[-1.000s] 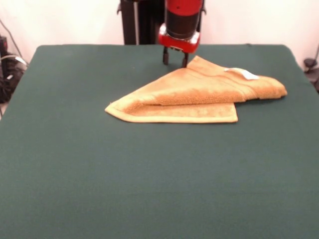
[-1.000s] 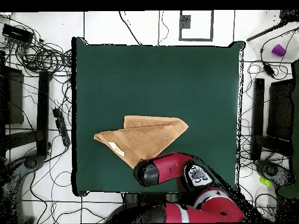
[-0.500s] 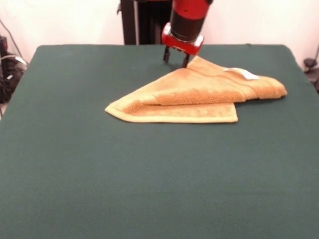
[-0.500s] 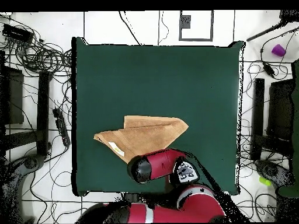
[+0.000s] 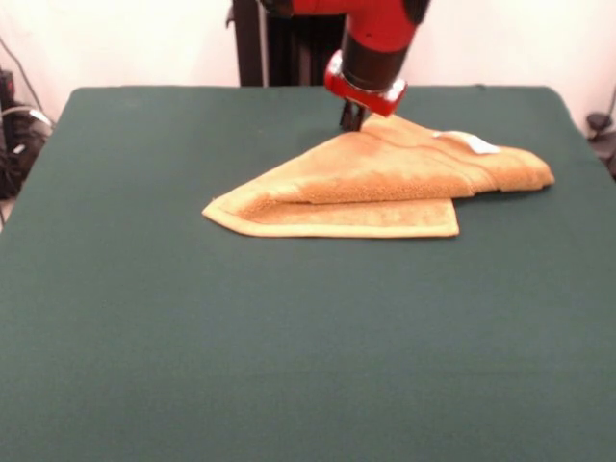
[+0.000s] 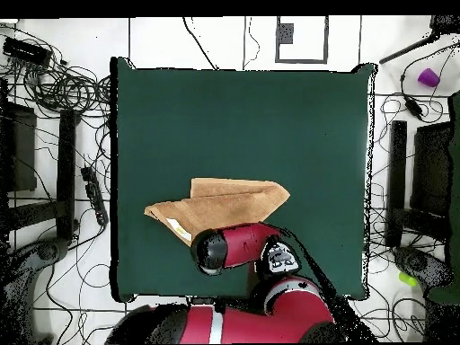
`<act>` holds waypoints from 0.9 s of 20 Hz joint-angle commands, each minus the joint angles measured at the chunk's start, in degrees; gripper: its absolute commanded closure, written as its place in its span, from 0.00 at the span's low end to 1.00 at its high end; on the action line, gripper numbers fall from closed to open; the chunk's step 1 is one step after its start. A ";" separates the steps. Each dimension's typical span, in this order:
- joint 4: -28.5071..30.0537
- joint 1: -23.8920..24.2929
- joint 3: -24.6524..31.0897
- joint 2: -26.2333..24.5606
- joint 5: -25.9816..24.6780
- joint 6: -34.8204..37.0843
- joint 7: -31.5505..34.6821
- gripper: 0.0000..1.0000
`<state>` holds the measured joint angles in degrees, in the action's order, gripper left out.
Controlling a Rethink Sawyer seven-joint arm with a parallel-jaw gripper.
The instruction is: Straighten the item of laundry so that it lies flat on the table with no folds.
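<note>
The red and black arm's gripper [image 5: 352, 117] hangs at the far edge of the folded mustard-yellow terry-cloth towel [image 5: 385, 183]; it is closed. The towel, its small white tag [image 5: 474, 142] uppermost, lies on the dark green cloth-covered table [image 5: 289, 346].

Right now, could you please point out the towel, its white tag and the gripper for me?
towel [image 5: 385, 178]: front view, middle of the folded upper layer.
white tag [image 5: 475, 143]: front view, centre of the tag on the towel's right part.
gripper [image 5: 352, 118]: front view, dark tips at the towel's far edge.
</note>
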<state>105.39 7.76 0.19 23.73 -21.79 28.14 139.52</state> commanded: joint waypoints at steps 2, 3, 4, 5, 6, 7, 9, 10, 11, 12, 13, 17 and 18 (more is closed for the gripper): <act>-17.52 0.69 2.34 -19.54 0.00 -21.70 6.02 1.00; -17.60 0.77 2.44 -19.50 -0.02 -20.87 5.53 1.00; -17.69 0.80 2.52 -19.46 -0.16 -20.25 5.11 1.00; -17.79 0.83 2.60 -19.42 -0.30 -19.63 4.68 1.00; -18.01 0.75 2.52 -19.40 -0.60 -19.13 4.40 1.00; -18.21 0.79 2.61 -19.33 -1.03 -18.06 3.72 1.00; -18.62 1.01 2.90 -19.21 -1.76 -15.58 2.21 1.00; -18.82 1.12 2.98 -19.15 -2.17 -14.57 1.55 1.00; -18.97 1.18 3.07 -19.06 -2.58 -13.35 0.90 1.00; -19.17 1.06 3.07 -18.97 -3.40 -11.77 -0.02 1.00; -19.32 1.10 3.17 -18.81 -4.34 -9.96 -1.26 1.00; -20.78 1.83 4.51 -17.99 -10.96 4.10 -13.70 1.00; -21.27 1.54 4.51 -17.87 -13.21 7.66 -16.84 1.00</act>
<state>98.51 7.81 1.73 20.78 -20.78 41.96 139.36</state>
